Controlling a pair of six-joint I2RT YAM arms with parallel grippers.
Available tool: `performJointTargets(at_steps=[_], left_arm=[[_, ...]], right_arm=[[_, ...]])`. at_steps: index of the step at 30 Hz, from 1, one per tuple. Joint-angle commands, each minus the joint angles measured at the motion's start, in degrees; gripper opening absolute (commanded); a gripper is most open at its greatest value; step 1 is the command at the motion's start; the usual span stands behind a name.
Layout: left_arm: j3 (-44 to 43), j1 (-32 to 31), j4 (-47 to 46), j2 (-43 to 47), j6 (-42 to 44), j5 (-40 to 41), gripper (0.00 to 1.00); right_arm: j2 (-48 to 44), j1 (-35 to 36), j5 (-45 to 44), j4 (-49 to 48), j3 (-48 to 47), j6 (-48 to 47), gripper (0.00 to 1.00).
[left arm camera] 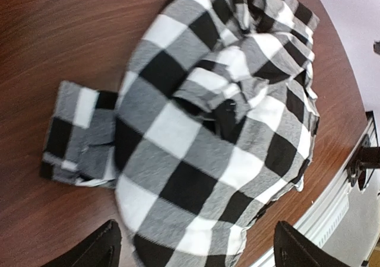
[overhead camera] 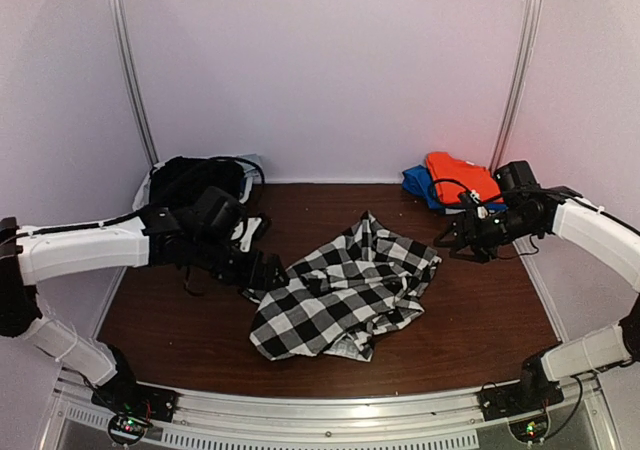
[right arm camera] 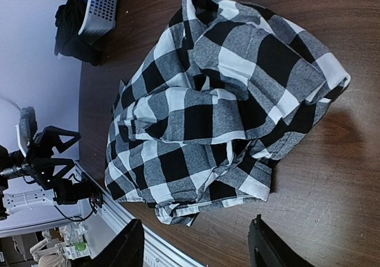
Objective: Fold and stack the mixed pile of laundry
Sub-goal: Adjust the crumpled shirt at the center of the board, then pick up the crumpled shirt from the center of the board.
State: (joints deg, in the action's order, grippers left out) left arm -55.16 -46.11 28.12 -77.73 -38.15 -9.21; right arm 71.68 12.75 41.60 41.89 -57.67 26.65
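Here the black-and-white checked cloth garment (overhead camera: 345,290) lies crumpled and unfolded on the middle of the brown wooden tabletop (overhead camera: 480,320), between the two arms. Its long axis is seen to run on a diagonal, from the end by the left fingers (left arm camera: 107,249) up towards the right fingers (right arm camera: 127,246). The left fingers are spread wide with nothing pinched; the near hem of the garment is seen directly ahead of them and reaching in between them, so this arm is judged the nearer. The right fingers are also held apart and empty; the checked cloth lies just ahead of them, and whether it is touched cannot be told.

Well behind the right fingers, one plain orange-red garment (overhead camera: 460,175) is seen resting folded on one blue cloth (overhead camera: 415,182). Far beyond the left fingers, one plain black garment (overhead camera: 195,180) is heaped in one small white slatted plastic basket (right arm camera: 101,6).

The coming move is judged to turn on the left-hand edge of the checked garment: a grasp there would need only a short reach forward, with the cloth's length then stretching away from those fingers.
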Motion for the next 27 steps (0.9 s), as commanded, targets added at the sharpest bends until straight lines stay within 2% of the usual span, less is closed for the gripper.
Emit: performJointTargets(at_steps=[1,5,9,16,17,20,22,23,25,27], left_arm=[[-11.9,-9.7,2.0,-11.4,6.2,4.0,0.90],[-22.2,-15.3,5.5,-21.7,7.7,8.3,0.90],[-29.1,-14.7,5.7,-28.7,5.1,15.1,0.87],[-41.8,-13.2,15.3,-40.5,6.6,24.5,0.89],[-43.9,-13.1,16.5,-42.4,7.6,24.6,0.88],[-48.5,-12.7,19.0,-45.9,10.8,24.4,0.76],[-48.7,-11.9,19.3,-45.5,12.1,22.9,0.67],[-48.1,-11.1,18.7,-44.9,12.5,21.5,0.66],[-45.6,-9.7,15.8,-43.2,13.9,15.8,0.68],[-44.0,-8.7,14.0,-42.6,14.5,12.4,0.76]], right_arm=[[0.6,3.0,2.6,-1.8,0.9,-5.2,0.61],[4.9,5.3,1.9,-5.1,1.5,-5.5,0.63],[8.2,5.5,4.4,-7.7,1.6,-4.0,0.63],[7.3,5.0,5.1,-6.3,3.9,-4.7,0.66],[6.6,5.0,5.0,-6.4,4.8,-4.3,0.66],[3.7,5.0,5.7,-8.4,8.2,-1.3,0.69],[1.9,5.1,6.9,-10.1,10.4,1.0,0.70],[1.3,5.2,7.2,-10.9,11.3,1.8,0.71],[0.6,5.5,7.9,-11.9,12.7,2.6,0.73],[0.2,5.9,8.1,-11.8,13.2,2.8,0.73]])
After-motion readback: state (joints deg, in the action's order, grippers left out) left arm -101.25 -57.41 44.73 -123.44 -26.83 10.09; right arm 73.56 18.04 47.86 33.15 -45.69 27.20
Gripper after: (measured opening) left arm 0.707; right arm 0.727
